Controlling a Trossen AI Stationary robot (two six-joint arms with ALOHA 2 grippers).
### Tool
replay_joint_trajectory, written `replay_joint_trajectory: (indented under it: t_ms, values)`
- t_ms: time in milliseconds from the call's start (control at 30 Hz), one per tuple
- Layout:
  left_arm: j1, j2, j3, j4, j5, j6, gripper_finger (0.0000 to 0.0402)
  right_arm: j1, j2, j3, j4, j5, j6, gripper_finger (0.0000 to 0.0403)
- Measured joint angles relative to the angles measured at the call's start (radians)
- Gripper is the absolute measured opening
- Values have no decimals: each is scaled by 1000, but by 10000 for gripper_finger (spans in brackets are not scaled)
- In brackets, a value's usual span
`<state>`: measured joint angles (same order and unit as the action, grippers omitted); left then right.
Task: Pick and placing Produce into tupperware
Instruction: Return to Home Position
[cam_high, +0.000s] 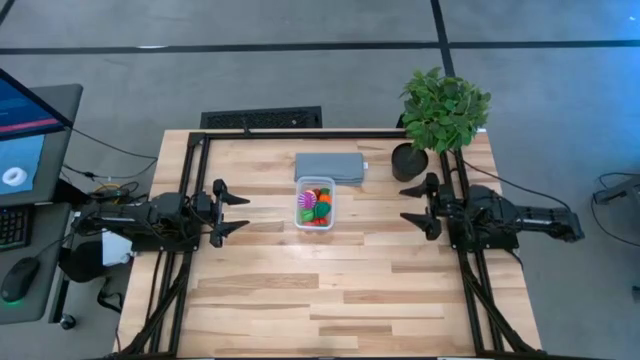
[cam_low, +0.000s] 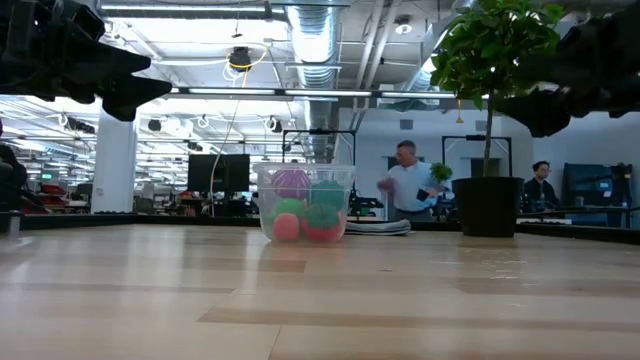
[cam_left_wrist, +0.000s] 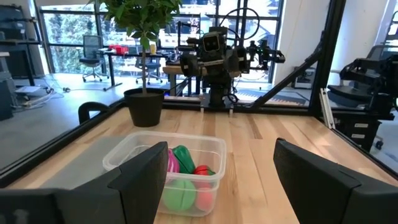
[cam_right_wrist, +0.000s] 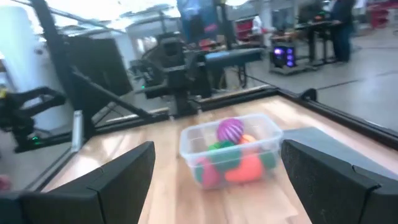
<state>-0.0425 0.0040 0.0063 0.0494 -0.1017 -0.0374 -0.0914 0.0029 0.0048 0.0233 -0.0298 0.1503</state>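
Jaws: left jaws part open and right jaws spread wide, both holding nothing.
Arms: left arm (cam_high: 165, 215) at the tabletop's (cam_high: 300, 290) left edge, right arm (cam_high: 490, 220) at its right edge, each well apart from the tub.
Tupperware: tupperware (cam_high: 315, 180) mid-tabletop, just beside the grey pad (cam_high: 330, 166).
Produce: produce (cam_high: 314, 207) heaped inside it, spiky purple ball (cam_right_wrist: 230, 130) on top.
Done: seemingly everything; no piece shows loose on the tabletop.
Left: probably only parking the arms.
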Motion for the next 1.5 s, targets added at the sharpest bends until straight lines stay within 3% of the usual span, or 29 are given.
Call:
replay_joint_trajectory:
  t_ms: [200, 433, 833, 1500]
  values:
    - [0, 0, 0, 0, 0, 1, 281, 57, 2, 0, -10, 40, -16, 373]
    - [0, 0, 0, 0, 0, -10, 281, 157, 2, 0, 12, 166, -72, 373]
    - [0, 0, 0, 0, 0, -4, 281, 202, 11, 0, 1, 107, -206, 373]
    - [0, 0, 0, 0, 0, -10, 281, 201, 61, 1, 43, 109, -199, 373]
